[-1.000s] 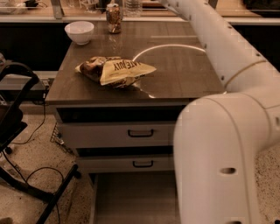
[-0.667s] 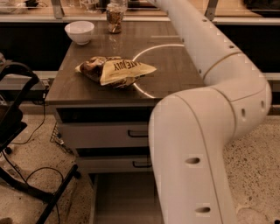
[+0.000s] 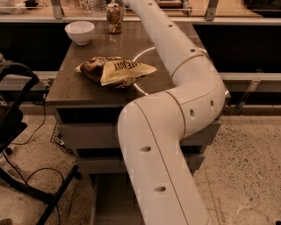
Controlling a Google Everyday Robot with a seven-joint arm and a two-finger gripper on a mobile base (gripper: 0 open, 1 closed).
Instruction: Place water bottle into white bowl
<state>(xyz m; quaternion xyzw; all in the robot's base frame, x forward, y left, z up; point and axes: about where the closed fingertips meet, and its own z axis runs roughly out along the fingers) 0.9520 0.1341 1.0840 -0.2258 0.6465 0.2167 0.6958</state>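
Gripper out of frame past the top edge, so its opening and hold cannot be told; arm [image 3: 175, 110] reaches over the table's [image 3: 66, 90] far edge. Water bottle [image 3: 97, 5] base at far edge, beside can [image 3: 114, 18]. White bowl [image 3: 79, 31] at far-left corner, interior plain white. Snack bag [image 3: 115, 70] mid-table.

Plain white bowl [image 3: 79, 31] far left, brown-patterned can [image 3: 114, 18] beside it. A brown-and-yellow snack bag [image 3: 115, 71] lies on the dark brown bench [image 3: 70, 90]. The cream-white arm [image 3: 175, 132] runs off the top, gripper out of sight. The floor [image 3: 246, 167] is speckled beige.
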